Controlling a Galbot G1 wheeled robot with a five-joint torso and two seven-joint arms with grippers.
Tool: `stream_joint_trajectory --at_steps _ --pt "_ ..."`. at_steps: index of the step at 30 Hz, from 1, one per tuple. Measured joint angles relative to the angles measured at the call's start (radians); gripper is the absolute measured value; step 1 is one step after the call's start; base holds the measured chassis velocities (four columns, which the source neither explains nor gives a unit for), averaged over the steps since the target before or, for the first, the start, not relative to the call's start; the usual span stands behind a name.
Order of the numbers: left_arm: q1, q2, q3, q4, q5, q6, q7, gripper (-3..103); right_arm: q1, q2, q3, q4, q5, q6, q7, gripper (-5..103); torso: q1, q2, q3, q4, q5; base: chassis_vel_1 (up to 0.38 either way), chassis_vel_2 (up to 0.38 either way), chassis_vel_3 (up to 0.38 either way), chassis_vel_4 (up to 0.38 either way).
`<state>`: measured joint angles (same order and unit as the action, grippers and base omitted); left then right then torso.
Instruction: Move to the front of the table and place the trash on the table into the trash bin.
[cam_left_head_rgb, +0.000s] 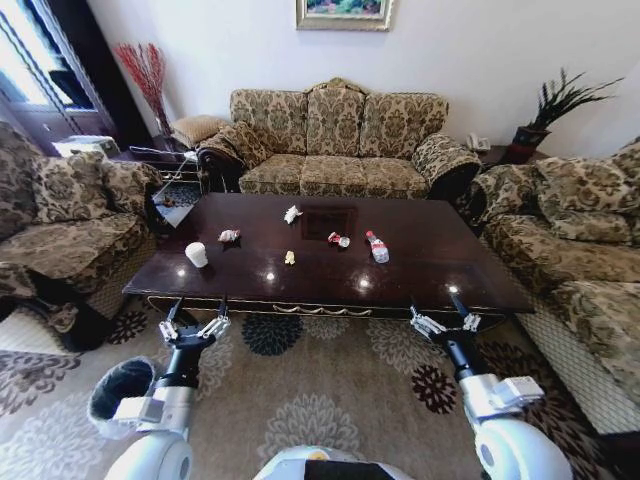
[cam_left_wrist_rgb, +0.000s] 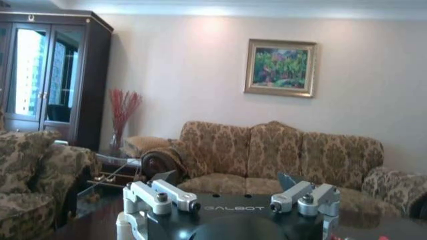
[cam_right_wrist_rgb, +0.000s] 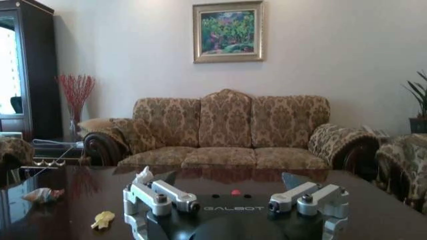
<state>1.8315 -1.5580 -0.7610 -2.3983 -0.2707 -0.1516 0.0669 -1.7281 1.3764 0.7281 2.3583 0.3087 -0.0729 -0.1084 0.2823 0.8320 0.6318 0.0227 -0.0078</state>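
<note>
Litter is lying spread across the desk (cam_left_head_rgb: 420, 270) middle, the paper cup (cam_left_head_rgb: 197, 254) near its front-left corner sitting nearest the left gripper (cam_left_head_rgb: 194, 328), the plastic bottle (cam_left_head_rgb: 377, 247) angling toward the right gripper (cam_left_head_rgb: 444, 322), both hovering released, trash bin (cam_left_head_rgb: 115, 395) beside the left arm.

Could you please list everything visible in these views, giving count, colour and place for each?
table: one, dark reddish-brown, centre of the room.
paper cup: one, white, table's left part.
wrappers: two, white and pinkish, left and back-middle of the table.
yellow scrap: one, yellow, table's middle front.
red can: one, red, beside the bottle.
plastic bottle: one, clear, red label, right of middle.
trash bin: one, dark, white-lined, on the carpet at the robot's left.
sofas: three, patterned tan, around the table.
painting: one, gilt-framed, on the wall.
left end effector: open, at the table's front edge.
right end effector: open, at the table's front edge.
</note>
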Motion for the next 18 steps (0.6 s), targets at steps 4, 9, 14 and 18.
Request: stream_joint_trajectory --at_steps 4,9,14,18 --pt "0.003 -0.002 -0.004 0.001 -0.007 -0.023 0.028 100 -0.004 0.002 -0.002 0.001 0.0 0.001 0.0 100 0.0 0.0 0.0 -0.0001 -0.0001 0.0 0.0 0.0 0.0" --pt "0.007 -0.006 -0.011 -0.018 0.011 0.011 0.066 100 -0.003 0.001 -0.002 0.004 0.002 -0.001 0.014 100 0.0 0.0 0.0 -0.0001 0.0 0.0 0.0 0.0 0.0" --pt "0.009 -0.017 0.005 -0.006 0.015 0.041 0.057 100 0.001 -0.007 0.008 0.003 0.03 -0.006 0.054 100 0.0 0.0 0.0 0.0001 0.0 0.0 0.0 0.0 0.0" --pt "0.018 -0.031 0.031 0.006 0.034 0.063 0.038 100 -0.002 -0.01 0.032 -0.022 0.057 0.01 0.057 100 0.0 0.0 0.0 -0.0001 0.0 0.0 0.0 0.0 0.0"
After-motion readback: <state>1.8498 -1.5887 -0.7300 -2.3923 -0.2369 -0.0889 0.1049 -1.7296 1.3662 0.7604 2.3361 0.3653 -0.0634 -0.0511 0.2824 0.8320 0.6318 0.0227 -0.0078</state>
